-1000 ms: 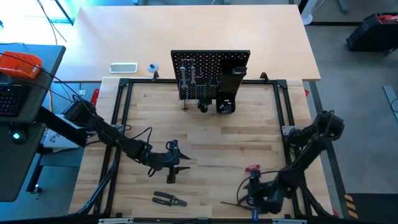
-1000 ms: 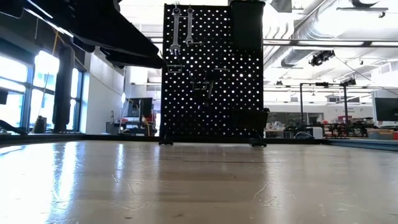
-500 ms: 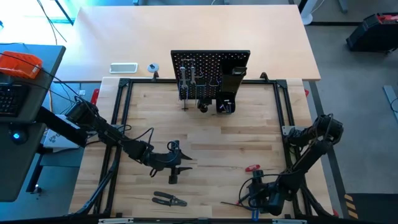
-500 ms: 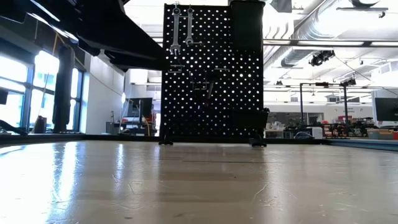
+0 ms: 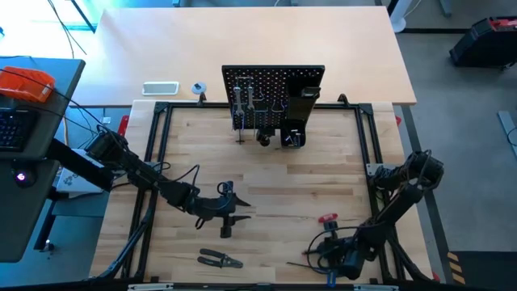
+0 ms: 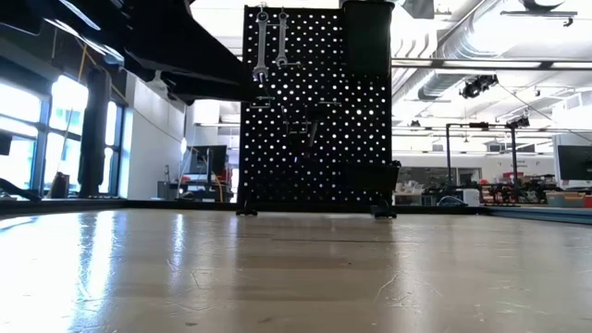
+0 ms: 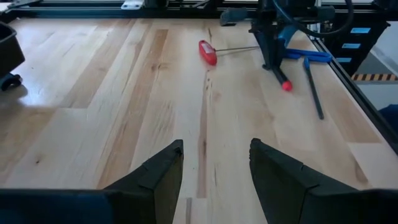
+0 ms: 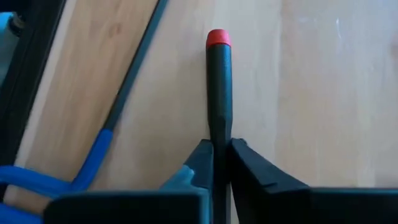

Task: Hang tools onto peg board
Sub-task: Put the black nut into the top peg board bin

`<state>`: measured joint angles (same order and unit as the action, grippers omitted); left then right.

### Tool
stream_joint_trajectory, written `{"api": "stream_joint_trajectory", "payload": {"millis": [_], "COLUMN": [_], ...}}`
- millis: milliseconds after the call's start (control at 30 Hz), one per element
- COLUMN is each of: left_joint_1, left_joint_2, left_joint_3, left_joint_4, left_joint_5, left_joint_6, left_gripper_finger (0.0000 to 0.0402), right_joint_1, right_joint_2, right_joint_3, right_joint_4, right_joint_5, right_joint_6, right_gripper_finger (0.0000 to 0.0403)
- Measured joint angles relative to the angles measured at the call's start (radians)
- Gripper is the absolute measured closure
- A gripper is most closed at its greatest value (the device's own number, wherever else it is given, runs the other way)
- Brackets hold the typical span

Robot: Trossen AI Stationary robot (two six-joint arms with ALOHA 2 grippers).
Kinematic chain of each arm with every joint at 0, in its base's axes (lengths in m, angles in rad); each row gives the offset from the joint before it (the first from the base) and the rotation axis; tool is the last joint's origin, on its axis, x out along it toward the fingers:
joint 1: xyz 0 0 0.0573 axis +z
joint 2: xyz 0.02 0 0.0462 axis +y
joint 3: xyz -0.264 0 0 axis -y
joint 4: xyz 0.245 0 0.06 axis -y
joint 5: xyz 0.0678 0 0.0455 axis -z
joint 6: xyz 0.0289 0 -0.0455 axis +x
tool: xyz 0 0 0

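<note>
step: picking a tool | right gripper (image 8: 221, 163) closed on a black rod (image 8: 219, 93) with red tip, lower right of table (image 5: 266, 174) | left gripper (image 5: 229, 208) open, empty, lower centre | next: lift, carry to peg board (image 5: 273, 87), upper centre

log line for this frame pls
right gripper: shut on black rod with red tip | left gripper: open, empty, mid-table | peg board: two wrenches hung | pliers: on table

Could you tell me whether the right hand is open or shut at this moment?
Shut. In the right wrist view the right hand has both fingers pressed against a thin black rod with a red tip, which lies flat on the table.
</note>
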<state>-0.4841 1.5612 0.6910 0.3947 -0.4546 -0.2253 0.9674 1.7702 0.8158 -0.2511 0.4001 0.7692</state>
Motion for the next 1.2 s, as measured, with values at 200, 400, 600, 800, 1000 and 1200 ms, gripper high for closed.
{"api": "stream_joint_trajectory", "payload": {"millis": [200,400,600,800,1000,1200], "left_joint_1": [0.007,0.009,0.022,0.041,0.042,0.061], "left_joint_2": [0.000,0.000,0.000,0.000,0.000,0.000], "left_joint_3": [0.000,0.000,0.000,0.000,0.000,0.000], "left_joint_4": [0.023,0.117,0.203,0.270,0.390,0.449], "left_joint_5": [0.000,0.000,0.001,0.001,0.003,0.011], "left_joint_6": [0.002,0.046,0.105,0.119,0.200,0.237], "left_gripper_finger": [0.0229,0.0229,0.0229,0.0229,0.0229,0.0229], "right_joint_1": [-0.019,-0.025,-0.042,-0.057,-0.090,-0.145], "right_joint_2": [0.000,-0.018,-0.081,-0.165,-0.256,-0.317], "right_joint_3": [-0.002,-0.009,-0.009,-0.008,-0.007,-0.006], "right_joint_4": [0.001,-0.012,-0.009,0.006,0.085,0.290], "right_joint_5": [0.048,0.183,0.301,0.456,0.568,0.580], "right_joint_6": [0.016,0.013,0.007,-0.069,-0.222,-0.485], "right_gripper_finger": [0.0370,0.0389,0.0386,0.0386,0.0386,0.0386]}}
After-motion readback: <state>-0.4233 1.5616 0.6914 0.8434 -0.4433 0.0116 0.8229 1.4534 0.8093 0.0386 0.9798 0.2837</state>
